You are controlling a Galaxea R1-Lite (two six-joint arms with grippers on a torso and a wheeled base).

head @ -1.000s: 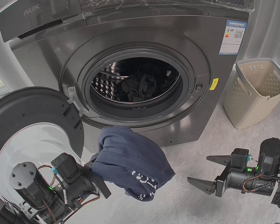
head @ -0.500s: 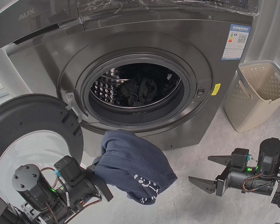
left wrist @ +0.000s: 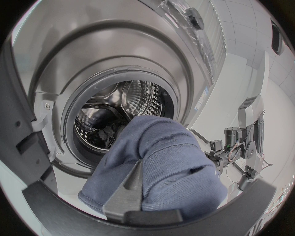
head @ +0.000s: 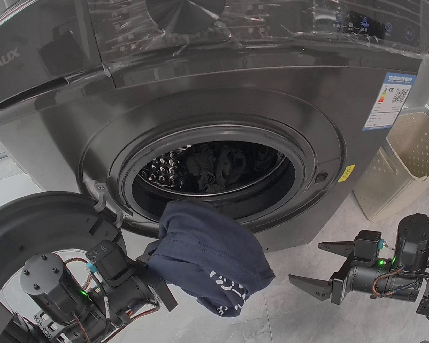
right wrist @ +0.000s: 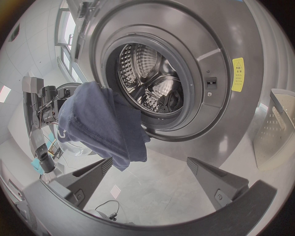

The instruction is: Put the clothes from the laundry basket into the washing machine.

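We see our right gripper (right wrist: 149,162) with its two fingers spread wide above the pale floor (right wrist: 159,190). Beyond it a navy garment (right wrist: 101,123) hangs in front of the washing machine (right wrist: 245,37), overlapping the rim of its open drum (right wrist: 144,76), where dark clothes (right wrist: 170,101) lie. A laundry basket (right wrist: 276,132) stands beside the machine.

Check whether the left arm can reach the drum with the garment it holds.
Probably yes. The door is swung wide open, the drum mouth is unblocked, and the garment in the left gripper hangs right at its lower rim. The right gripper is well aside.
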